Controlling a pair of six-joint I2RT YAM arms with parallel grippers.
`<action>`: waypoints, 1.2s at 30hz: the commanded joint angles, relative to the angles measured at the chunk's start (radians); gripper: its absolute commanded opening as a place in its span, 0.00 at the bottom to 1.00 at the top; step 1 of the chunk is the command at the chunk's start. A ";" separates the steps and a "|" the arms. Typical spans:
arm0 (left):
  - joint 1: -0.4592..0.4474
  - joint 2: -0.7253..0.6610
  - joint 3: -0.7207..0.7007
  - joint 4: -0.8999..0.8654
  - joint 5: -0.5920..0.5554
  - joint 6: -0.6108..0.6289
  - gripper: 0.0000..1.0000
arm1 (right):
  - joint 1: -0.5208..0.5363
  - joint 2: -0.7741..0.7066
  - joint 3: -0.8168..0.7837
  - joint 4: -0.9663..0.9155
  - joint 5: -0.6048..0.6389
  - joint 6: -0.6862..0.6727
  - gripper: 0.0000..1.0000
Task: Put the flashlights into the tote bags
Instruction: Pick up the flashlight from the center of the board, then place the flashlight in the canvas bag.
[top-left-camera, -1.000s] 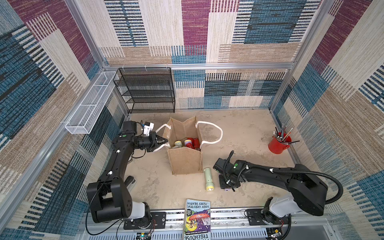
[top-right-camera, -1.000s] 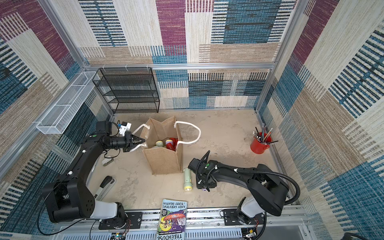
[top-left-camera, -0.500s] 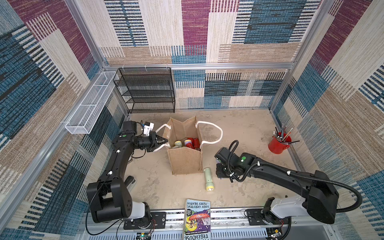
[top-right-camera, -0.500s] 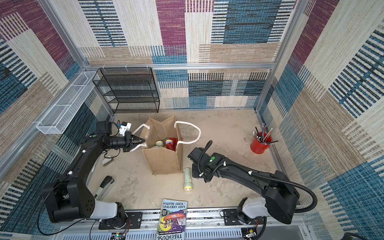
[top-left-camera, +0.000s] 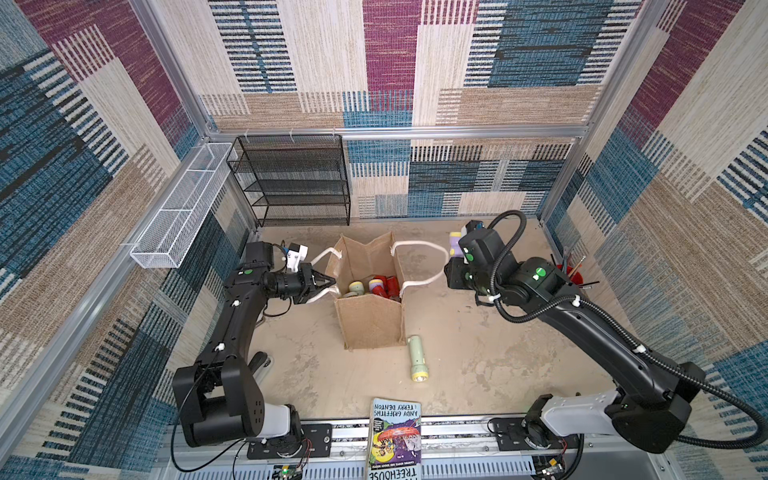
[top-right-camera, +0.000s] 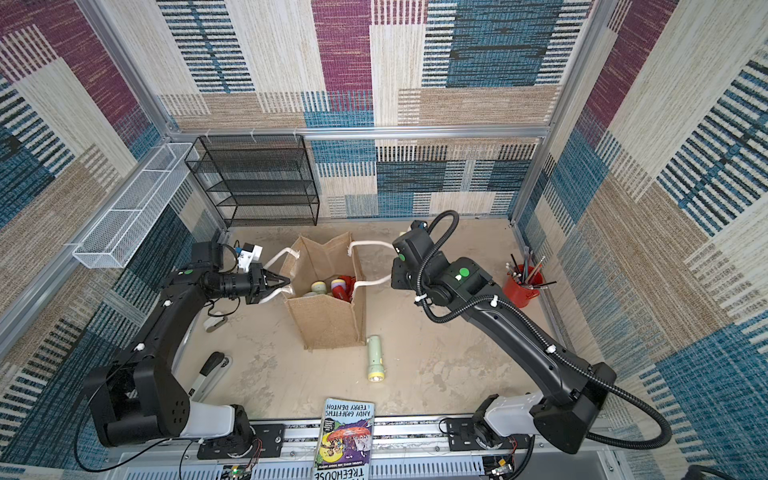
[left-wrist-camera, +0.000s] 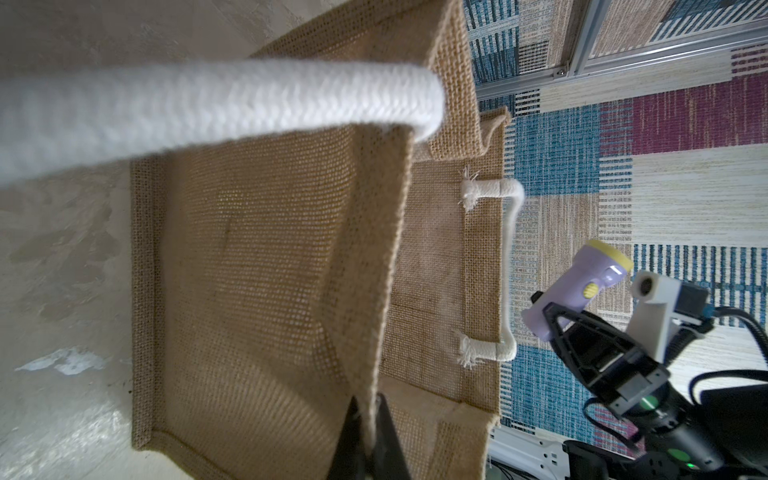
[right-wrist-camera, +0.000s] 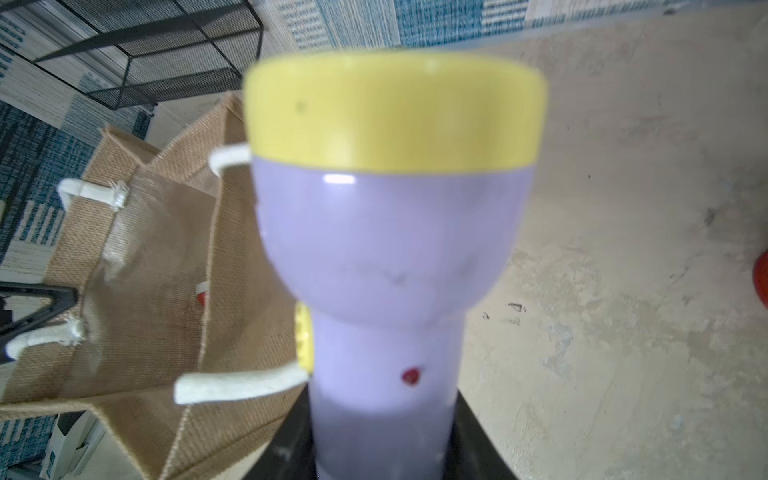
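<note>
Flashlights (top-left-camera: 377, 286) show in three places in both top views: a cluster inside the tote bag (top-left-camera: 370, 328), one loose on the table, and one in a claw.

Farthest left, a white wire basket (top-left-camera: 174, 224) hangs on the side wall. Beside it a black mesh rack (top-left-camera: 295, 183) stands against the back wall. The left arm reaches in from that side. The left gripper (top-left-camera: 331, 284) is pinched together on the burlap rim of the bag's left wall, close to the left rope handle (top-left-camera: 322, 257). The left wrist view shows its two black tips closed with the cloth edge between them.

The bag stands upright and open at mid-table, its gussets folded inward. At its bottom a pale green, a yellow-headed lilac and some red ones lie crowded together.

Just beside the bag's near right corner a pale green flashlight (top-left-camera: 416, 358) lies flat on the table, lens end toward the near edge. I cannot tell whether its tail touches the burlap. A book (top-left-camera: 395, 432) lies at the near edge, in front of it.

Right of the bag, past the loop of the right rope handle (top-left-camera: 419, 243), the right gripper (left-wrist-camera: 550, 318) is clamped on the grip of a lilac flashlight (top-left-camera: 454, 249). Its yellow head points away from the claw, and it is held off the table, outside the bag's mouth.

Far right, a red pot (top-right-camera: 521, 289) of pens stands by the side wall.
</note>
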 joint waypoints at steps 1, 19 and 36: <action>0.001 -0.005 0.004 0.011 0.012 0.010 0.00 | -0.001 0.057 0.113 0.028 0.085 -0.099 0.38; 0.001 -0.005 0.002 0.010 0.014 0.013 0.00 | 0.111 0.510 0.496 0.204 -0.373 -0.254 0.36; 0.001 -0.002 -0.003 0.013 0.016 0.013 0.00 | 0.154 0.628 0.340 0.283 -0.585 -0.215 0.35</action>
